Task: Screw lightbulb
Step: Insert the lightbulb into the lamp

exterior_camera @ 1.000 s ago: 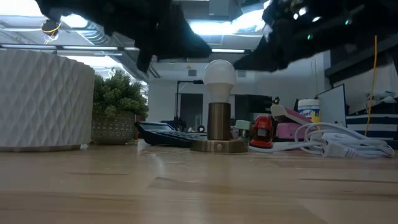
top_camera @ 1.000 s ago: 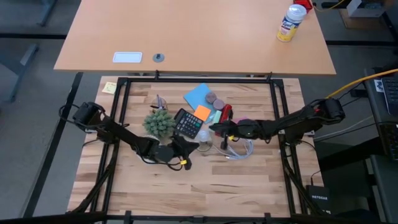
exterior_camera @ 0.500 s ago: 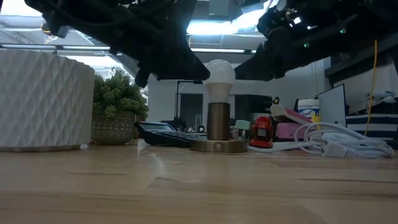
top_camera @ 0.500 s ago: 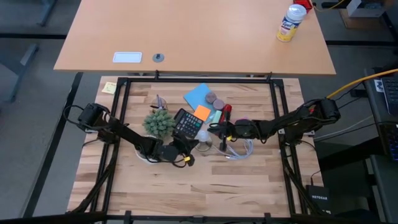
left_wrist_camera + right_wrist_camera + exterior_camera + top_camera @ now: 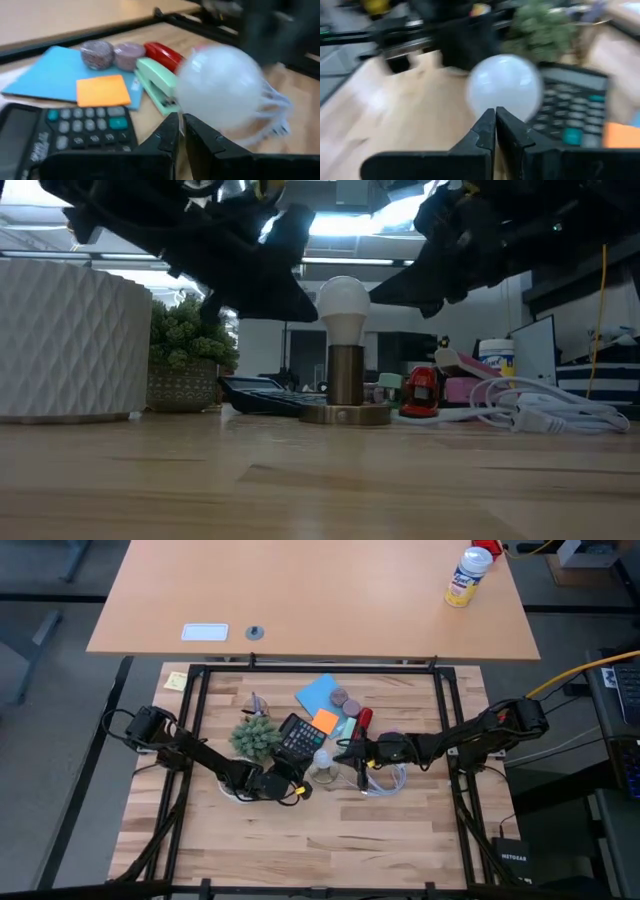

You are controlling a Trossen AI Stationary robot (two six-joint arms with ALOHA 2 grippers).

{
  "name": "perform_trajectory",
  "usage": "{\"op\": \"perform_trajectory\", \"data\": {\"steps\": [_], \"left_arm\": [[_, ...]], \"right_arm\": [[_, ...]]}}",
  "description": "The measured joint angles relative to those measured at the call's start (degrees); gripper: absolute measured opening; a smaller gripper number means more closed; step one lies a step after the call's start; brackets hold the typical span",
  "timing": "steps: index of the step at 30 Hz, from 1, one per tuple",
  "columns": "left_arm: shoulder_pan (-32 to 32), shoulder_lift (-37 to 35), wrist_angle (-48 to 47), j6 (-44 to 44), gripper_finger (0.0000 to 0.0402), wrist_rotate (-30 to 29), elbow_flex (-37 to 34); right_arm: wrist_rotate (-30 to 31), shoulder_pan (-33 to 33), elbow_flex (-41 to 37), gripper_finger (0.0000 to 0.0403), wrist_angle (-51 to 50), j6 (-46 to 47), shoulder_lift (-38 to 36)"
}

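The slatted pale wood bench (image 5: 330, 840) carries everything. On it, a white ribbed pot (image 5: 70, 340) stands beside a bushy green plant (image 5: 257, 737), and a black calculator (image 5: 302, 737) shows grey and teal keys with no legible print. The frosted white lightbulb (image 5: 342, 298) sits upright in a brass cylinder socket (image 5: 346, 388) between both hands. The left hand (image 5: 181, 131) is clenched, empty; the right hand (image 5: 495, 125) likewise.

A black calculator (image 5: 302, 737) lies beside a small green plant (image 5: 258, 736). An orange note (image 5: 102, 90) rests on a blue sheet (image 5: 47, 77).
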Motion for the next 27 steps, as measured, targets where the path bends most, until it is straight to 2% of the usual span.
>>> {"op": "perform_trajectory", "data": {"steps": [7, 12, 17, 21, 27], "left_arm": [[0.61, 0.0, -0.22, -0.31, 0.0021, -1.32, 0.19], [0.3, -0.32, -0.37, 1.99, 0.0021, -4.9, 0.17], [-0.24, -3.75, -0.03, 6.68, 0.0021, -5.29, 0.15], [-1.18, -6.98, 0.04, 9.23, 0.0021, -4.09, 0.16], [-1.75, -7.11, 0.39, 6.14, 0.0021, 7.82, 0.17]], "right_arm": [[-6.66, 0.0, 0.02, 0.002, -0.27, 0.14, 0.23], [-6.66, -0.04, 0.0, 0.002, 1.95, -0.14, -0.29], [-5.91, -0.07, 0.0, 0.002, 3.05, -3.32, -4.41], [0.63, -0.09, 0.02, 0.002, 2.61, -6.86, -7.53], [14.12, -0.58, 0.02, 0.002, 2.57, -9.77, -5.77]]}}
